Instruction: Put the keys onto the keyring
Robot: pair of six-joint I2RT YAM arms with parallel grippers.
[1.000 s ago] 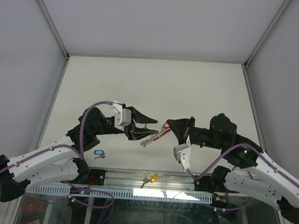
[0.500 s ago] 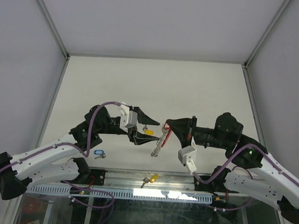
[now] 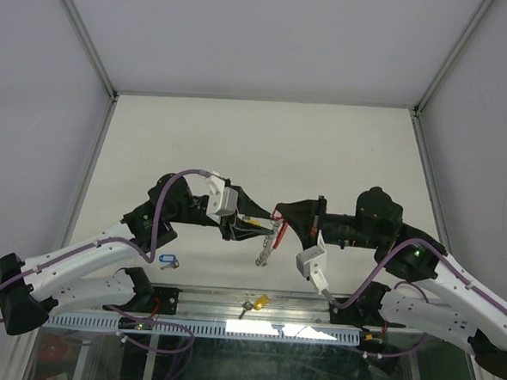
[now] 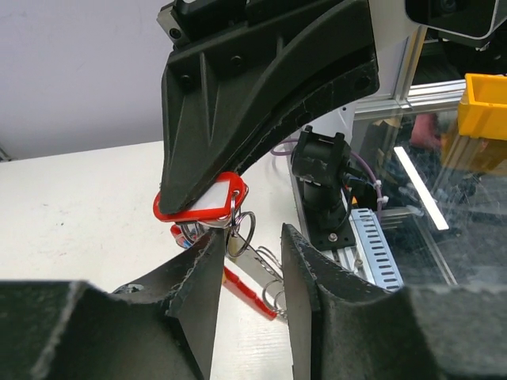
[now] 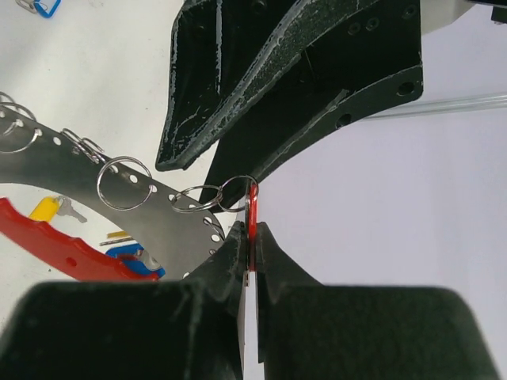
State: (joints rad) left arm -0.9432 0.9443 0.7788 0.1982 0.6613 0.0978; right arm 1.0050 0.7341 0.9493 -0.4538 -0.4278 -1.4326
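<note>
The right gripper point(image 5: 249, 237) is pinched tight on the red key point(image 4: 202, 198), holding its red tag by the edge; from the right wrist the tag is only a thin red line, so its face is hidden there; from the left wrist its label looks plain white, with no words I can read; the metal part of that key is a shiny blur just under the tag, at 6 o'clock; the keyring point(image 3: 266, 247) hangs in the air under the tag, between the two arms, above the table point(image 3: 256, 147); from above it is too small to count its rings; up close, its grey strip with holes and its red band are cut off by the left edge of the right wrist picture; the left gripper point(image 4: 249, 237) has its fingers apart, with one silver ring in the gap; I cannot tell if a finger touches it; a yellow tag point(image 5: 43, 208) and a blue tag point(image 5: 131, 255) peep out between the strip and the band, partly covered; I cannot tell if they hang on rings or lie below; a blue key point(image 3: 167, 260) lies on the table at 8 o'clock from the keyring, well apart; a yellow key point(image 3: 256, 304) sits on the metal rail point(image 3: 212, 301) at 6 o'clock
</note>
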